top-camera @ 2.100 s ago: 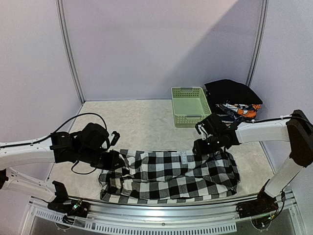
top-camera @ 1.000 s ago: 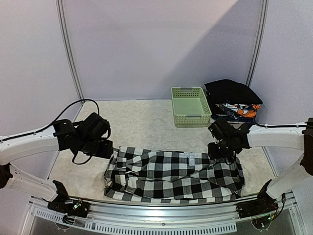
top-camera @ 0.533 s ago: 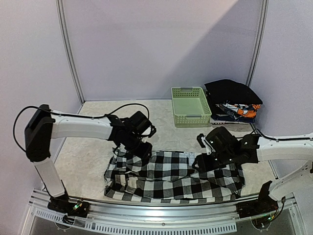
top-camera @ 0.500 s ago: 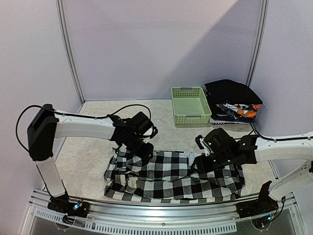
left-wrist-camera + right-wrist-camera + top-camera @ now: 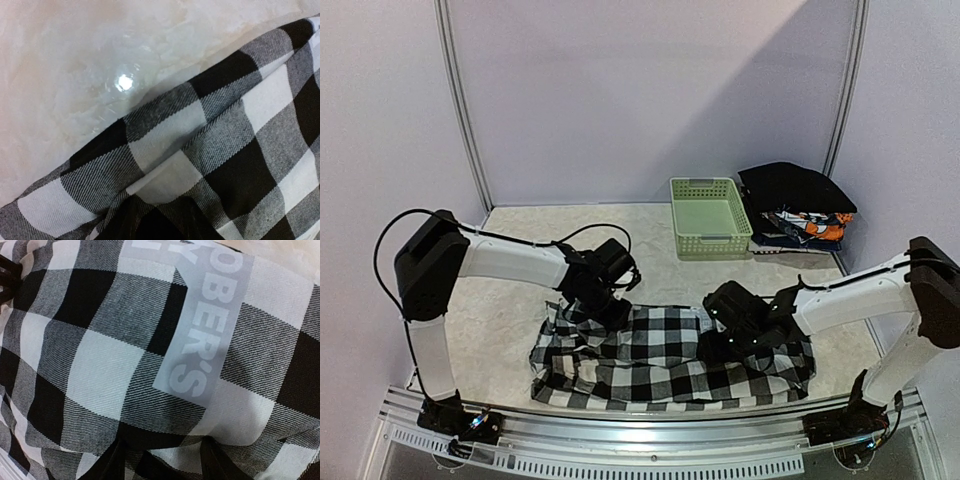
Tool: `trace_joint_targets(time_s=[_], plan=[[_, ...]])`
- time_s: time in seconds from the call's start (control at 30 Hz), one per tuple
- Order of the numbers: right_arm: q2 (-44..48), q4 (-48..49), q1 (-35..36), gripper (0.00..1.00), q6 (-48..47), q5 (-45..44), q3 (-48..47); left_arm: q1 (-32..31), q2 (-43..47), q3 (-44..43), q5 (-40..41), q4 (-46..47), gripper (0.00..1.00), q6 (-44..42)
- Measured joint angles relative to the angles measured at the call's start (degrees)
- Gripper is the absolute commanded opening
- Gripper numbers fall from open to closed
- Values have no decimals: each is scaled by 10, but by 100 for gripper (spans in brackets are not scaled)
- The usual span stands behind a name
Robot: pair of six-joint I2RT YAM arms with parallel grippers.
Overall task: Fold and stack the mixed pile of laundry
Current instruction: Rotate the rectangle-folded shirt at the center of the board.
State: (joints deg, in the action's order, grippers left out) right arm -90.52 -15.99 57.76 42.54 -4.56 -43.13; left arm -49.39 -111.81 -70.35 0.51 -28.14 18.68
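The black-and-white checked shirt (image 5: 650, 365) lies spread along the table's front. Its white lettering (image 5: 205, 340) shows in the right wrist view. My left gripper (image 5: 610, 305) is down on the shirt's far left edge. In the left wrist view its dark fingers (image 5: 127, 223) flank a raised fold of shirt (image 5: 240, 150); whether they clamp it is unclear. My right gripper (image 5: 725, 340) presses on the shirt right of centre, fingers (image 5: 107, 462) apart, over cloth (image 5: 100, 365). At the back right a black cloth (image 5: 795, 185) tops orange-blue printed pieces (image 5: 810, 225).
A pale green slotted basket (image 5: 710, 248) stands at the back, just left of the garment stack. Pale marbled tabletop (image 5: 520, 300) lies left of and behind the shirt. A metal rail (image 5: 620, 440) runs along the front edge, and walls close in on three sides.
My left arm swung in from the left onto the shirt's far left edge, its jaws opening. My right gripper moved left and nearer, from the shirt's far right corner onto its middle.
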Motion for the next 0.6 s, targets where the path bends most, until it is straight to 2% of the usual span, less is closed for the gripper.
trace_joint_targets(time_s=[0.3,0.6], plan=[[-124,47,-19,52,-22,7,-121,30,51,84,35,48,33,41],[-282,43,-40,51,-87,125,-327,52,198,243,78,13,34,106]])
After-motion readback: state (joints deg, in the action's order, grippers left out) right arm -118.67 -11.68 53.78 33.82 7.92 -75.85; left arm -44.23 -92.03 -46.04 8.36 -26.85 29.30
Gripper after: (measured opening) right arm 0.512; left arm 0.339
